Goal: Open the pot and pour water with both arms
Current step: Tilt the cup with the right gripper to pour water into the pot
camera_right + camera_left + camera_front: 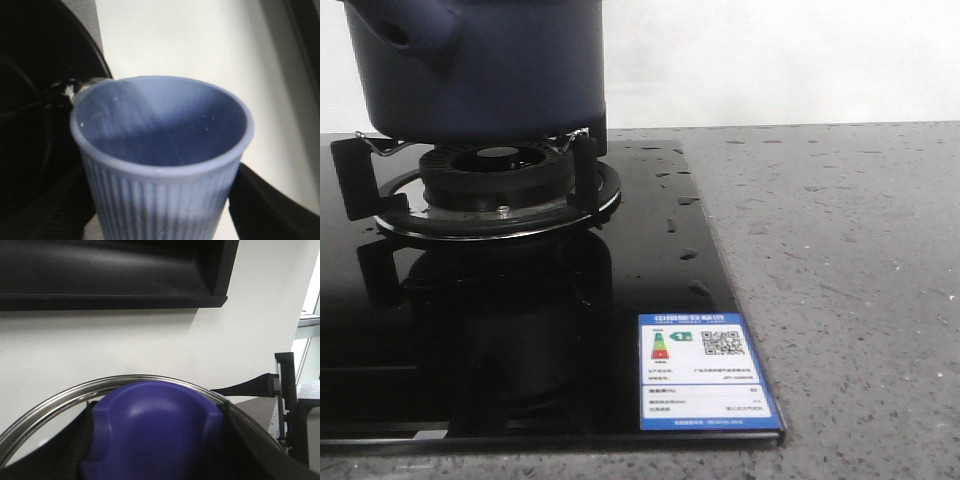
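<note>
The dark navy pot (470, 65) stands on the gas burner (500, 180) at the back left of the front view, its top cut off by the frame. Neither gripper shows in that view. In the left wrist view my left gripper (155, 445) is shut on a blue-purple lid knob (155, 425), and the lid's steel rim (60, 400) arcs round it against the white wall. My right gripper (160, 212) is shut on a pale blue ribbed cup (160, 200), held tipped to pour. A few droplets cling to the cup's inner wall.
A black glass hob (520, 330) with a blue energy label (705, 372) lies beside a speckled grey counter (840, 280). Water drops dot the hob's right edge. A black hood (110, 272) hangs above the lid. A dark rounded mass (40, 100) stands beside the cup.
</note>
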